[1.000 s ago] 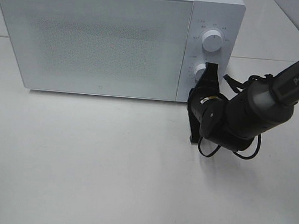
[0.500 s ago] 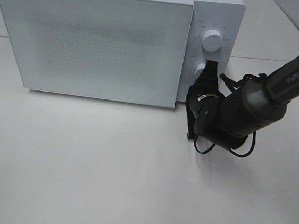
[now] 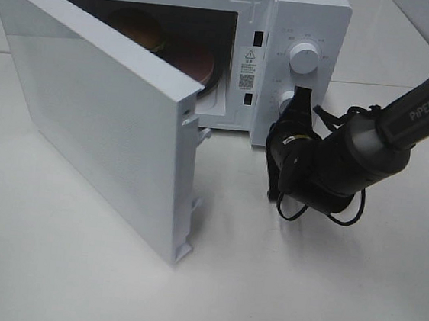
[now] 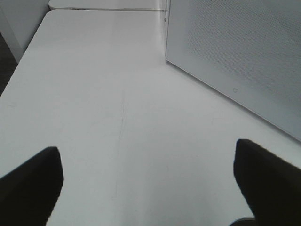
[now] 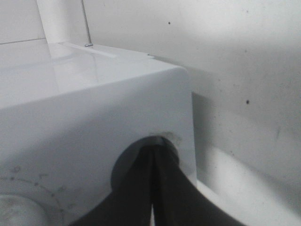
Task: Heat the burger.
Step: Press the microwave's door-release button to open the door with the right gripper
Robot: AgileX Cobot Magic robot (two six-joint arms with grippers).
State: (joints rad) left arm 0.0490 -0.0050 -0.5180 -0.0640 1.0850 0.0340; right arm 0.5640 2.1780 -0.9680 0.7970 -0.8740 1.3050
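The burger [image 3: 138, 28] shows as a golden-brown dome deep inside the open white microwave [image 3: 306, 17], partly hidden behind the door. A pink plate [image 3: 196, 64] lies beside it in the cavity. My right gripper [image 3: 303, 95] is shut, its tips pressed against the microwave's lower knob [image 3: 286, 101]. In the right wrist view the closed fingers [image 5: 160, 183] meet at a round recess in the panel [image 5: 94, 122]. My left gripper [image 4: 150, 188] is open and empty above the bare table, out of the exterior high view.
The microwave door [image 3: 104, 111] stands swung out to the front left over the table [image 3: 300, 292]; it also shows in the left wrist view [image 4: 244, 52]. An upper knob [image 3: 303, 59] sits above the lower one. The table edge [image 4: 23, 52] runs along the left.
The microwave door, closed a second ago, has sprung wide open, showing the burger and plate inside. My right gripper has stayed at the lower knob.
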